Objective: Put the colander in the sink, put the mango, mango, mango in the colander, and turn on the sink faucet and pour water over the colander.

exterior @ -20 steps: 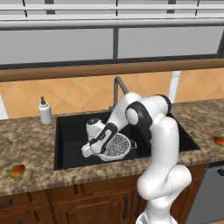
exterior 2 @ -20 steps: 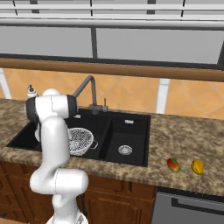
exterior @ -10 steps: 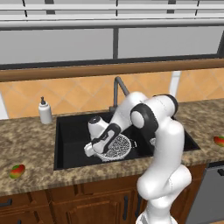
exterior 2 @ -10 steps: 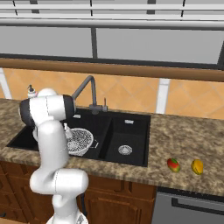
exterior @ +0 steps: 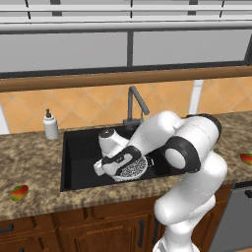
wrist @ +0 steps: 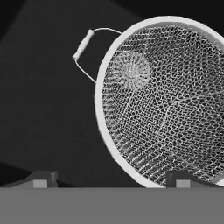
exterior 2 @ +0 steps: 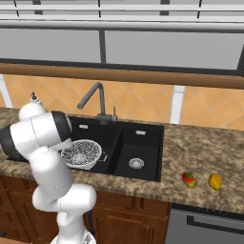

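Left base view: the hand (exterior: 101, 167) hangs low in the large basin of the sink (exterior: 78, 147), just beside the colander (exterior: 132, 167), with the faucet (exterior: 135, 101) arching behind. The colander sits toward the basin's right wall, near the divider. The placing looks done — the sound move, I judge, is to lift straight up and clear the rim before swinging toward the mango (exterior: 19, 192) near the bench's front left edge. Another fruit (exterior: 246, 158) lies at the far right.

Right base view: the colander (exterior 2: 82, 153) is a pale perforated bowl, upright in the large basin, empty. Two mangos (exterior 2: 189, 179) lie close together near the front edge of the bench (exterior 2: 205, 147), right of the sink.

Hand view: jaws spread wide, grasping nothing — the colander (wrist: 166, 100) shows fine silvery mesh, a thick white rim and a wire loop handle (wrist: 83, 46).
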